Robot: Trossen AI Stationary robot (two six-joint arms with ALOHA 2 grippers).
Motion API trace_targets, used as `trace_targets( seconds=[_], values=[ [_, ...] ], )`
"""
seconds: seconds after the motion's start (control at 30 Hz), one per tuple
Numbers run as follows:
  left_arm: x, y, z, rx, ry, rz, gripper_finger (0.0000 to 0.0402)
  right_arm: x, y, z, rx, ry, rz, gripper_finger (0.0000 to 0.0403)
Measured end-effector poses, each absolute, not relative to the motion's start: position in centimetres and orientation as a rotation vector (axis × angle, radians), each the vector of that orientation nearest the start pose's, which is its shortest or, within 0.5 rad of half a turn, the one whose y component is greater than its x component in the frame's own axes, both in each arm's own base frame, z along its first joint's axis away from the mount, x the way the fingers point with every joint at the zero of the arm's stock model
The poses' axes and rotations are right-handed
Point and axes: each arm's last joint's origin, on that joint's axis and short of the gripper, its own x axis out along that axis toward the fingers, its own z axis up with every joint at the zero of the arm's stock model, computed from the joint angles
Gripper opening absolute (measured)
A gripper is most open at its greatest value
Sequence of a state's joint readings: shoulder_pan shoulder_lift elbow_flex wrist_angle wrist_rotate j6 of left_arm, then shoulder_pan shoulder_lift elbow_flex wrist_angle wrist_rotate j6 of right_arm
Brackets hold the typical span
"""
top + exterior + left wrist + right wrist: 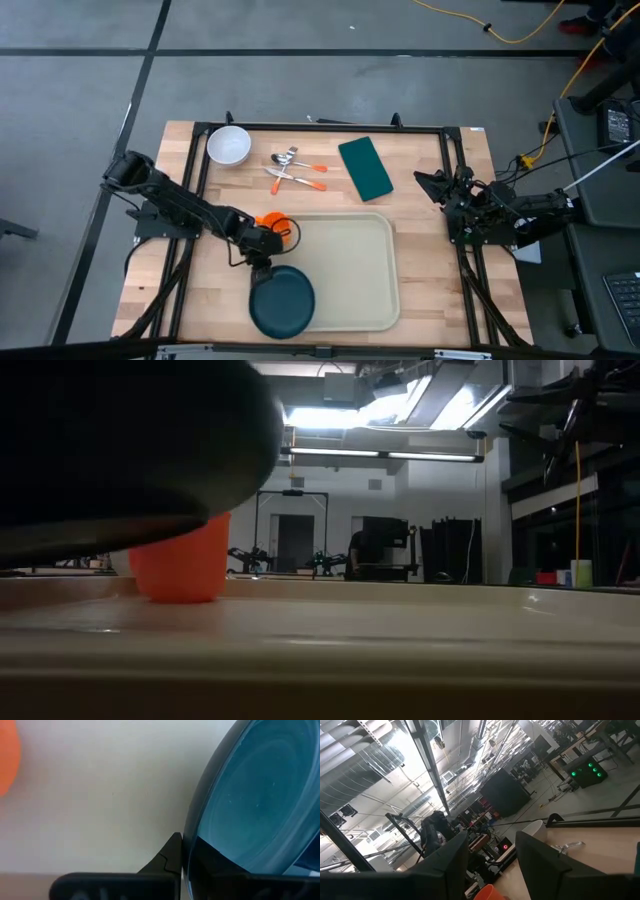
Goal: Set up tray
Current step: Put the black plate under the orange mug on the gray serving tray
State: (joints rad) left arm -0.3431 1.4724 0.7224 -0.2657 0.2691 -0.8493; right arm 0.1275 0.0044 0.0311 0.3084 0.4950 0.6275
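High view first. Left end effector (264, 268) sits over the left rim of the tray (350, 245), clamped on the edge of the dark teal plate (282, 302), which lies just past its tip and overhangs the tray's near-left corner. Orange cup (273, 222) right behind that end effector, at the tray's far-left corner. Big beige tray spreads out to its right across the near half of the desk (415, 170). Farther off on the wood: white bowl (229, 145), three pieces of orange-handled cutlery (296, 171) and a dark green napkin (365, 167). Right end effector (437, 186) parked at the desk's right edge, well apart from the tray, fingers spread with nothing between them.

Low view: huge dark underside of the plate (120, 440) fills the upper left (tilted up off the tray, by the looks of it), orange cup (182, 560) standing just beyond it on the tray's rim area (400, 650).

Left wrist view: dark fingers (172, 855) closed on the plate's rim (260, 795), cream tray surface (100, 795) under it, a blur of orange cup (6, 760) off to one side.

Right wrist view: own fingers (540, 860) parted, empty gap between; beyond them the white bowl (536, 831), a bit of cutlery (570, 846) and the orange cup (487, 893).
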Motion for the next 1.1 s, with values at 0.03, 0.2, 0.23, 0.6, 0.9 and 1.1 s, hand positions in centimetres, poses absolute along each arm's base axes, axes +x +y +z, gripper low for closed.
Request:
trace_targets(
  seconds=[0.03, 0.2, 0.23, 0.6, 0.9, 1.1],
  values=[
    [24.82, -9.66, 16.16, -0.7, 1.199, -0.092, 0.0002, 8.84, -0.25, 20.18, 0.719, -0.427, -0.252, 0.0169],
    [24.78, -9.56, 16.26, -0.645, 1.221, -0.066, 0.0002, 8.85, -0.25, 20.15, 0.736, -0.425, -0.249, 0.0169],
    [24.73, -9.53, 16.28, -0.635, 1.23, -0.058, 0.0002, 8.85, -0.25, 20.14, 0.736, -0.425, -0.248, 0.0169],
    [24.46, -9.4, 16.16, -0.612, 1.256, -0.037, 0.0002, 8.87, -0.19, 20.15, 0.735, -0.418, -0.23, 0.0169],
    [24.48, -9.27, 16.17, -0.622, 1.264, -0.045, 0.001, 8.88, -0.18, 20.14, 0.735, -0.416, -0.225, 0.0169],
    [24.35, -9.48, 16.26, -0.636, 1.286, -0.096, 0.0024, 8.88, -0.18, 20.14, 0.735, -0.416, -0.225, 0.0169]
  ],
)
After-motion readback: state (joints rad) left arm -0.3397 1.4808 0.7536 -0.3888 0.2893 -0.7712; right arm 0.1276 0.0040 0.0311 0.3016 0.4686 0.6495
